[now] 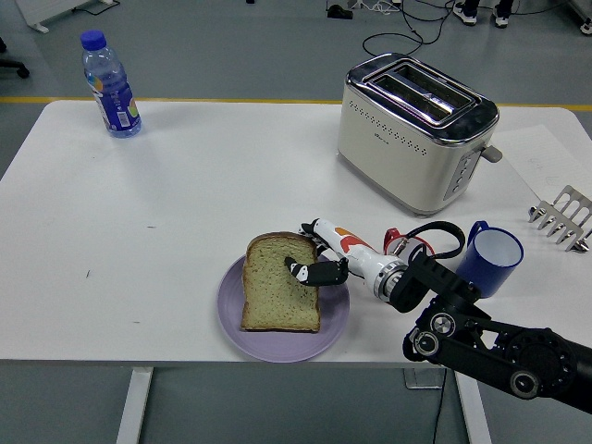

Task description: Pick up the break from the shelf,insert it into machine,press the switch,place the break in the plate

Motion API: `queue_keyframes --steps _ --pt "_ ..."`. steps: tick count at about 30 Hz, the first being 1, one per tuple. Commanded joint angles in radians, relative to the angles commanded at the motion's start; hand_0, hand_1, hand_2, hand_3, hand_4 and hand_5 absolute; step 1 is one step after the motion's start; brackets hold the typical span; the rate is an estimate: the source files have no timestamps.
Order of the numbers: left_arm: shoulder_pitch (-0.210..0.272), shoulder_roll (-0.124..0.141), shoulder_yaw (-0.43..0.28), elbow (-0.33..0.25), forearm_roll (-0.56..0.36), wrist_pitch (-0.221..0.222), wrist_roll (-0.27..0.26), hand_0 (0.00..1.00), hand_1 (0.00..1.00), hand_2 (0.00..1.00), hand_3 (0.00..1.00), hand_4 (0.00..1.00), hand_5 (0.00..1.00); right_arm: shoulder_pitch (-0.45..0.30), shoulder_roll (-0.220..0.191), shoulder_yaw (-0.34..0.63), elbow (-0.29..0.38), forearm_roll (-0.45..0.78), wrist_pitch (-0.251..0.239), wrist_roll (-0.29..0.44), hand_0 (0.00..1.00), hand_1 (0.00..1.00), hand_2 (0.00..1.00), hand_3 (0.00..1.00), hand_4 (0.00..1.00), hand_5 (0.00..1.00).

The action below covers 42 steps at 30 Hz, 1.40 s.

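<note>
A slice of bread point(277, 289) lies on the purple plate point(277, 338) near the table's front edge. My right hand point(313, 262) reaches in from the lower right. Its thumb presses on the top of the bread and its fingers curl at the slice's right edge, so it still grips the bread. The cream toaster point(413, 131) stands at the back right with its two slots empty and its lever point(493, 154) on the right side. The metal bread shelf point(562, 216) stands at the right edge. The left arm is out of view.
A water bottle with a blue label point(110, 85) stands at the back left. A blue mug point(488, 258) and a small red item point(400, 242) sit just right of my right wrist. A sheet of paper point(546, 162) lies at the right.
</note>
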Motion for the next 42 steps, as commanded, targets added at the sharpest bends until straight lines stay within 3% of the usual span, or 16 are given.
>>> queue_keyframes --steps 5,6,11,12,23,29,30,35,36,38,42 --pt "0.001 0.0 0.0 0.0 0.001 0.0 0.0 0.419 0.478 0.508 0.564 0.357 0.998 -0.004 -0.004 0.012 0.006 -0.044 0.011 0.004 0.743 0.698 0.711 0.685 0.635 0.194" --pt "0.001 0.0 0.001 0.0 0.0 0.0 0.0 0.418 0.478 0.508 0.564 0.357 0.998 -0.005 -0.005 0.014 0.006 -0.049 0.012 0.006 0.831 0.786 0.822 0.77 0.71 0.251" --pt "0.002 -0.001 -0.001 0.0 0.004 -0.001 0.001 0.418 0.478 0.508 0.564 0.357 0.998 -0.01 -0.008 0.02 0.006 -0.071 0.016 0.015 0.831 0.786 0.822 0.77 0.71 0.251" --pt "0.003 -0.001 -0.001 0.0 0.004 0.0 0.001 0.419 0.478 0.51 0.566 0.357 0.998 -0.012 -0.009 0.02 0.007 -0.076 0.014 0.017 0.903 0.845 0.922 0.851 0.743 0.271" --pt "0.012 -0.003 -0.003 0.0 0.01 -0.001 0.002 0.419 0.478 0.509 0.565 0.356 0.998 -0.026 -0.015 0.038 0.026 -0.155 -0.037 0.043 0.922 0.886 0.944 0.882 0.756 0.268" --pt "0.016 -0.004 -0.006 0.0 0.017 -0.002 0.004 0.419 0.479 0.509 0.564 0.356 0.998 -0.046 -0.031 0.081 0.081 -0.15 -0.068 0.1 0.927 0.887 0.948 0.89 0.759 0.27" --pt "0.017 -0.004 -0.005 0.0 0.017 -0.002 0.004 0.419 0.478 0.509 0.567 0.356 0.998 -0.053 -0.038 0.097 0.098 -0.134 -0.072 0.124 0.88 0.833 0.893 0.866 0.734 0.256" --pt "0.017 -0.002 -0.002 0.0 0.013 -0.003 0.001 0.419 0.478 0.509 0.567 0.356 0.998 -0.089 -0.078 0.202 0.21 0.003 -0.047 0.287 0.88 0.833 0.893 0.866 0.734 0.256" --pt "0.016 -0.002 -0.003 0.0 0.011 -0.003 0.001 0.418 0.478 0.512 0.566 0.356 0.998 -0.095 -0.087 0.23 0.238 0.048 -0.031 0.323 0.746 0.697 0.714 0.653 0.529 0.147" --pt "0.014 -0.002 -0.004 0.0 0.008 -0.003 0.0 0.418 0.478 0.512 0.566 0.356 0.998 -0.106 -0.103 0.298 0.298 0.138 0.011 0.389 0.746 0.697 0.714 0.653 0.529 0.147" --pt "0.012 -0.002 -0.003 0.0 0.011 -0.006 0.002 0.418 0.478 0.51 0.564 0.356 0.998 -0.121 -0.117 0.413 0.369 0.301 0.053 0.433 0.71 0.671 0.687 0.623 0.519 0.176"
